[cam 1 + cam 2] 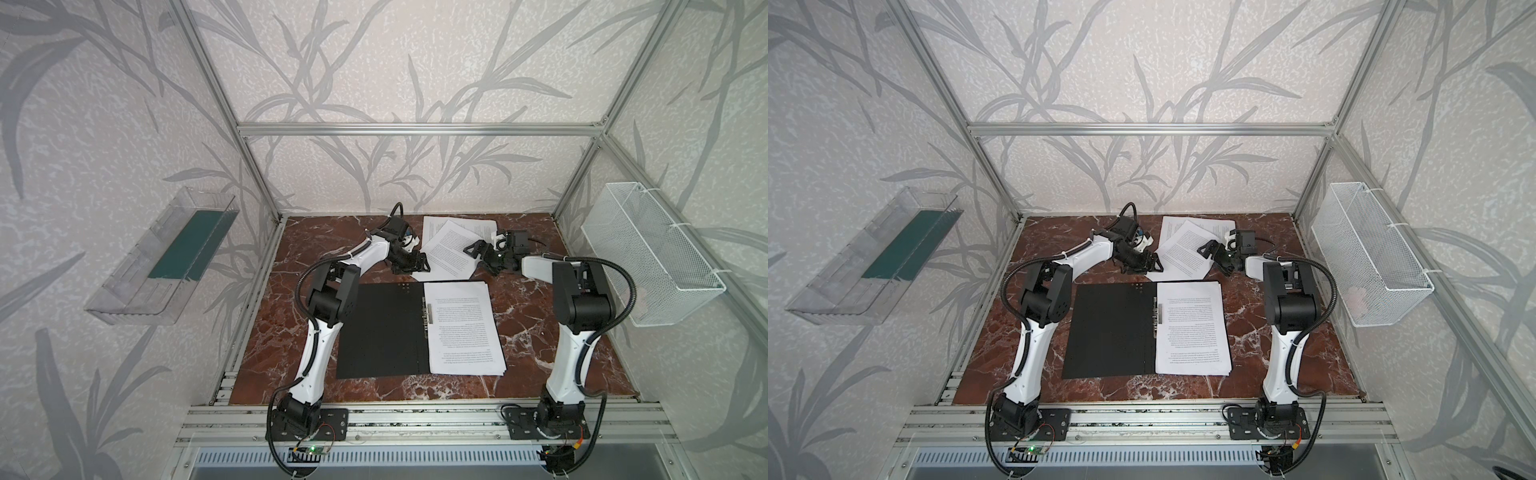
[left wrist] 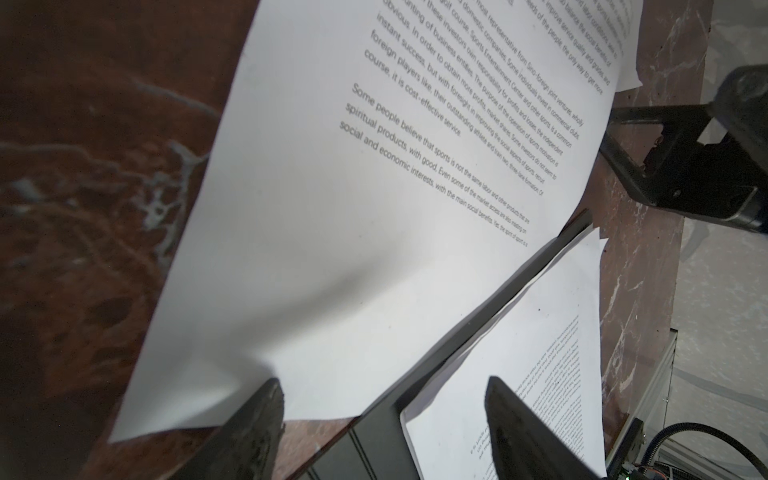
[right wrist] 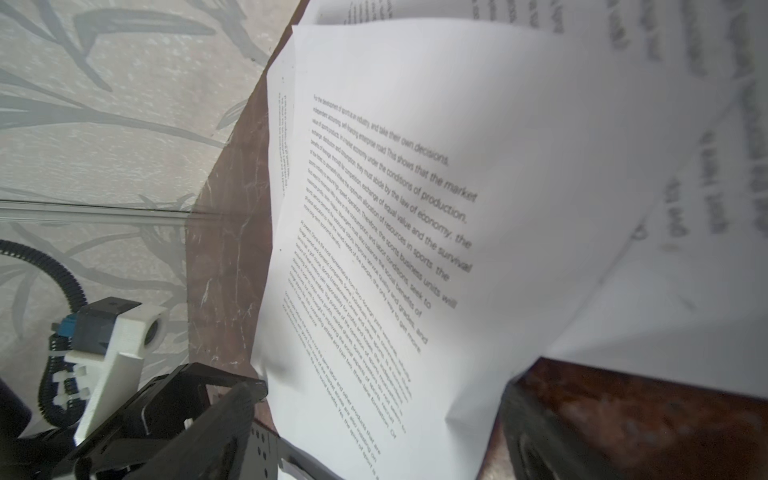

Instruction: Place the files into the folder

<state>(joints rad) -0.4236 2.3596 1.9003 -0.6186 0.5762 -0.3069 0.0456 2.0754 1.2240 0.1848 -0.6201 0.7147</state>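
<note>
Red-brown marble covers the table [image 1: 540,332], and the folder [image 1: 382,328] lies open and flat at its middle, black inside facing up, with the metal clip along the spine. A stack of sheets [image 1: 465,328] rests squarely on the folder's right half, printed side up.

The loose sheets [image 1: 449,249] lie fanned at the far side of the table, beyond the folder and reaching right to its far edge in both top views. The top one is turned at an angle over the others.

The left claw [image 1: 419,266] sits at the near left corner of that angled sheet. In the left wrist view its jaws stand wide apart [image 2: 382,424], and the sheet's corner bows up beside one finger [image 2: 257,424]; nothing is clamped.

The right claw [image 1: 478,251] is low over the sheet's right side. In the right wrist view its jaws are also spread [image 3: 374,424], with the sheet's edge lying between them, not pinched.

A clear tray [image 1: 124,282] hangs on the left wall and a wire basket [image 1: 648,249] on the right wall.
</note>
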